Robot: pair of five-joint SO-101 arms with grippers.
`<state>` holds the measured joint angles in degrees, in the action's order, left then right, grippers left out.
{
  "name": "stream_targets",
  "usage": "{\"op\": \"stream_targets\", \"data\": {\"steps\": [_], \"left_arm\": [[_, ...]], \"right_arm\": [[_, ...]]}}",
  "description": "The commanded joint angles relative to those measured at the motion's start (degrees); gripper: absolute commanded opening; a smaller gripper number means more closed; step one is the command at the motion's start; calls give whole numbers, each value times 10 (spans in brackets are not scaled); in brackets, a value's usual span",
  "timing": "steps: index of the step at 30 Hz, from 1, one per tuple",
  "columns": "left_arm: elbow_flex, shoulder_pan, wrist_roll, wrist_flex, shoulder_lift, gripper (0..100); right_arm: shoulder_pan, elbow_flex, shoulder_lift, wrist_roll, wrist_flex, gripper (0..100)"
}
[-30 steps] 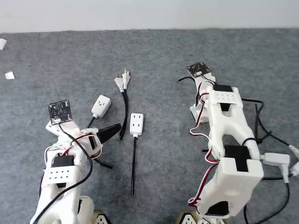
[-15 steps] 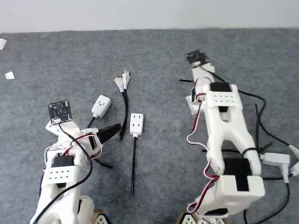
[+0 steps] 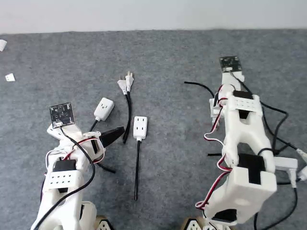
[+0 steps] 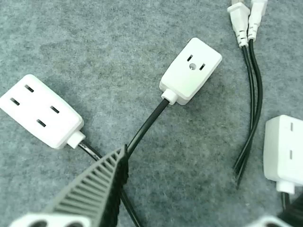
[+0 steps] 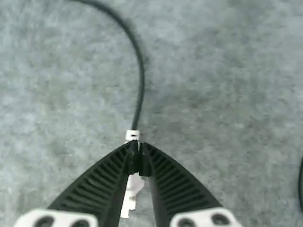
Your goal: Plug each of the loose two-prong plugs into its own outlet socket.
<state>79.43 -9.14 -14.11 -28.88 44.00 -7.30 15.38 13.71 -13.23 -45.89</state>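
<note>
My right gripper (image 5: 137, 155) is shut on a small white two-prong plug (image 5: 133, 136) whose black cord (image 5: 138, 71) trails away over the carpet. In the high view that cord (image 3: 197, 85) curves in under the right arm (image 3: 242, 120). Two more white plugs (image 3: 125, 82) lie together at the far middle, with black cords running toward me. A white single outlet (image 3: 103, 109) lies left of those cords and a white multi-socket outlet (image 3: 139, 127) right of them. My left gripper (image 3: 109, 138) hovers open near both. Its wrist view shows the single outlet (image 4: 191, 71) and a third outlet (image 4: 40, 118).
The floor is grey carpet. Loose black cables (image 3: 276, 132) and a white adapter (image 3: 283, 165) lie right of the right arm. Two small white scraps (image 3: 9, 77) sit at the far left. The multi-socket outlet's cord (image 3: 137, 167) runs toward the near edge.
The right arm has stretched farther out and swung to the right, with the plug in its gripper. The left arm, outlets and other plugs have not moved.
</note>
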Motion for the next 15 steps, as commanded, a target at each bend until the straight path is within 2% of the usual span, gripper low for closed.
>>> {"op": "stream_targets", "data": {"steps": [1,9,15], "left_arm": [[-13,-5,5,11,12,511],[-13,-5,5,11,12,511],[-13,-5,5,11,12,511]], "right_arm": [[7,-16,2,-7,-2,9],[-20,-42,28,-6,-7,9],[0,-74,56,-16,-54,9]]}}
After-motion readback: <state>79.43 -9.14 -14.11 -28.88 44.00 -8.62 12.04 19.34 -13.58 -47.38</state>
